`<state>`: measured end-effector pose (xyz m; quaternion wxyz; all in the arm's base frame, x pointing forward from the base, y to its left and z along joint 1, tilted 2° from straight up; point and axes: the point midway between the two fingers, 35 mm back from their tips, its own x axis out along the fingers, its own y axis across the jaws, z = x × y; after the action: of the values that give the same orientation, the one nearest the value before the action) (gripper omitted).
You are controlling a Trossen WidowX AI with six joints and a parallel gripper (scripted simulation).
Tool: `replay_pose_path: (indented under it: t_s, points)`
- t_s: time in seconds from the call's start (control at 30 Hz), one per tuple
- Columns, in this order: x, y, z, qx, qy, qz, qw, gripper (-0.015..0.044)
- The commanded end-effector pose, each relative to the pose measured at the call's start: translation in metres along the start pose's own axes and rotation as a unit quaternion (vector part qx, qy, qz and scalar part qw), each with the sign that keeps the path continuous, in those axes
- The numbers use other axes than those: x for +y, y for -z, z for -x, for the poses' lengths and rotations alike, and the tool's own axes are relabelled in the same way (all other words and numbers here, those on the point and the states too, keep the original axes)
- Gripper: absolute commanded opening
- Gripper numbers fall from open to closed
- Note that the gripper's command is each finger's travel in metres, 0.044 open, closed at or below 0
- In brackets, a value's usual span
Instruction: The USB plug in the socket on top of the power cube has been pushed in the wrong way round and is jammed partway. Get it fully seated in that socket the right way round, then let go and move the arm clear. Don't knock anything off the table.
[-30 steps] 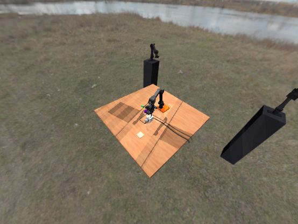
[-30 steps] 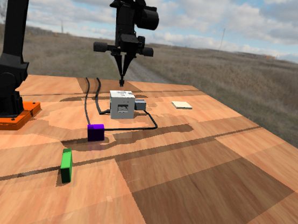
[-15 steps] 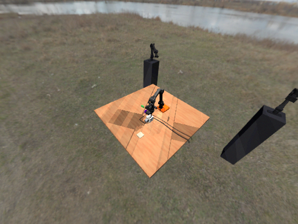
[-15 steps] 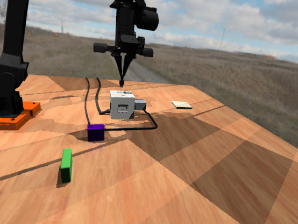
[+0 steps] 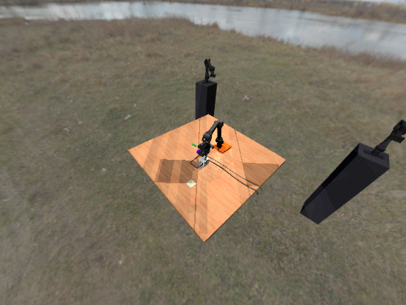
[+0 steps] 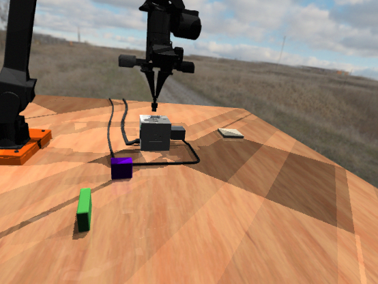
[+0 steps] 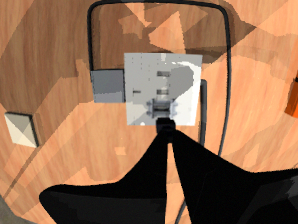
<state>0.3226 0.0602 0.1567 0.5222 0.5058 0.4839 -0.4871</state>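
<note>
The power cube (image 6: 155,136) (image 7: 142,67) stands on the table, its top face showing slots and a socket (image 7: 161,108) near one edge. My gripper (image 6: 155,99) (image 7: 168,135) is shut on the small black USB plug (image 6: 154,107) (image 7: 166,126). The plug hangs upright just above the cube's top, with a gap between them in the exterior view. In the wrist view the plug shows at the cube's edge, beside the socket. Which way round the plug's contacts face cannot be told. In the top view the cube (image 5: 203,161) is small, below the arm.
A grey block plug (image 6: 178,132) (image 7: 107,86) is in the cube's side, its black cable looping round. A purple block (image 6: 121,168), a green block (image 6: 84,209) and a cream tile (image 6: 230,132) (image 7: 21,129) (image 5: 190,183) lie around the cube. Another cable runs beside the cube.
</note>
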Motion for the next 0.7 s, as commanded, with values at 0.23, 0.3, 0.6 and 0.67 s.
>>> replay_pose_path:
  t_s: [0.23,0.3,0.6,0.67]
  points:
    - [0.0004,-0.0010,-0.0010,-0.004,-0.002,-0.004,1.000,0.0000]
    - [0.0004,-0.0011,-0.0013,-0.004,-0.002,-0.005,1.000,0.0000]
    - [0.0003,-0.0017,-0.0023,-0.006,-0.002,-0.007,1.000,0.0000]
    - [0.0003,-0.0018,-0.0026,-0.006,-0.002,-0.007,1.000,0.0000]
